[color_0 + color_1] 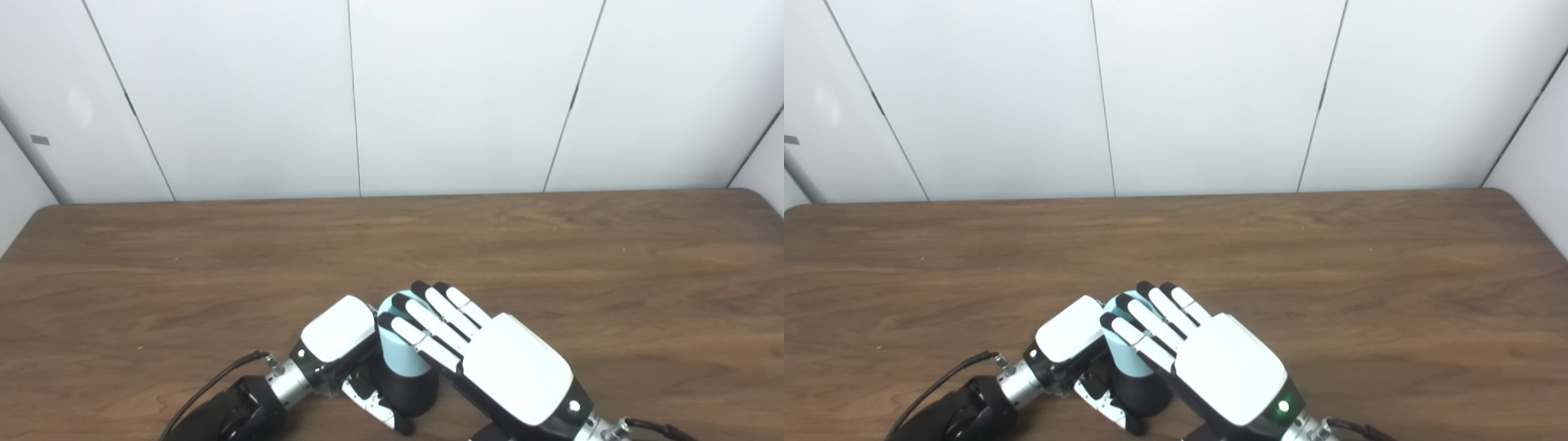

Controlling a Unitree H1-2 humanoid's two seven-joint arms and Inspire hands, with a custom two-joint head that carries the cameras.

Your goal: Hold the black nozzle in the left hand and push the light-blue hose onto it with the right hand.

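Observation:
The black nozzle (411, 392) stands upright near the table's front edge, with the light-blue hose (398, 354) sitting upright on top of it. My left hand (339, 329) is shut on the black nozzle from the left, its fingers curled around the base. My right hand (490, 355) is open and flat, with its fingers (429, 315) stretched across the top end of the light-blue hose (1126, 360) and lying on it. The joint between hose and nozzle is partly hidden by the hands.
The brown wooden table (184, 275) stretches to a white panelled wall (367, 92) behind. A black cable (208, 383) runs along my left forearm.

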